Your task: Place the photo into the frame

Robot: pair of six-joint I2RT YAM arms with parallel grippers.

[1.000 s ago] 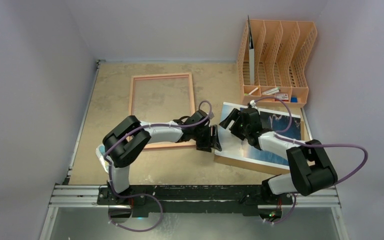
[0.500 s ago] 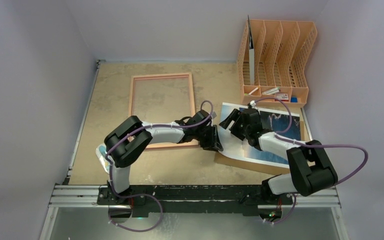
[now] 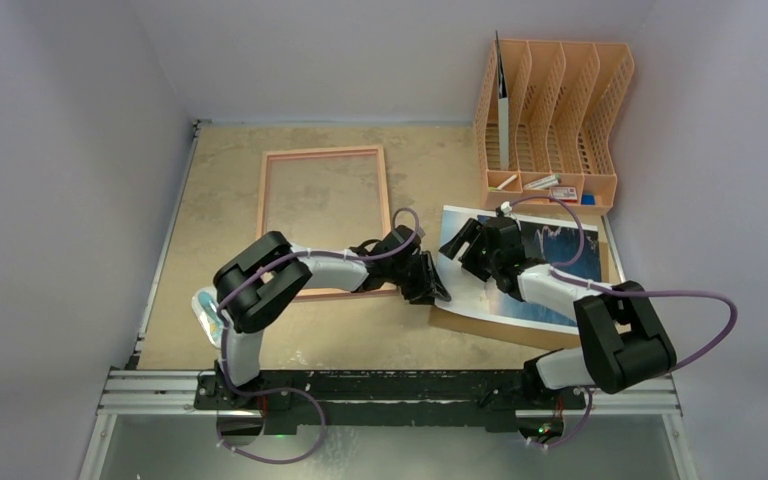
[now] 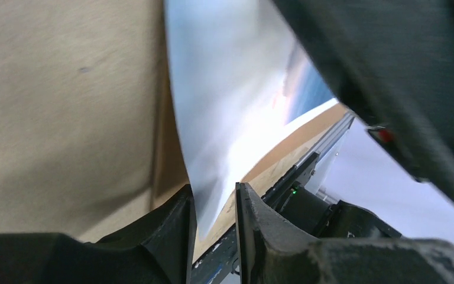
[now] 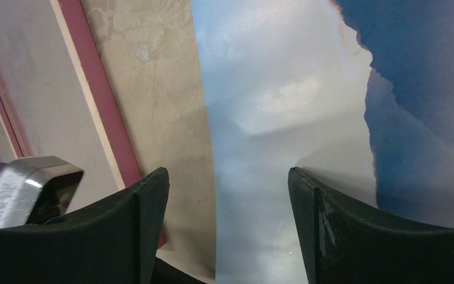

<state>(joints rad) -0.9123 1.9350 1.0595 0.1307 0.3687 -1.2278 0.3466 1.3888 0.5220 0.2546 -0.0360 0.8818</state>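
Left gripper part open around the photo edge, brown backing board beneath. Right gripper jaws wide apart, holding nothing, over the photo's left edge. Frame flat on the table just beside.

Pale lilac walls enclose a tan table under even light.

The photo is smooth, glossy paper catching pale glare; the backing sheet is matt brown hardboard. The frame is matt pinkish wood, the table a rough, mottled tan, the file rack smooth orange plastic.
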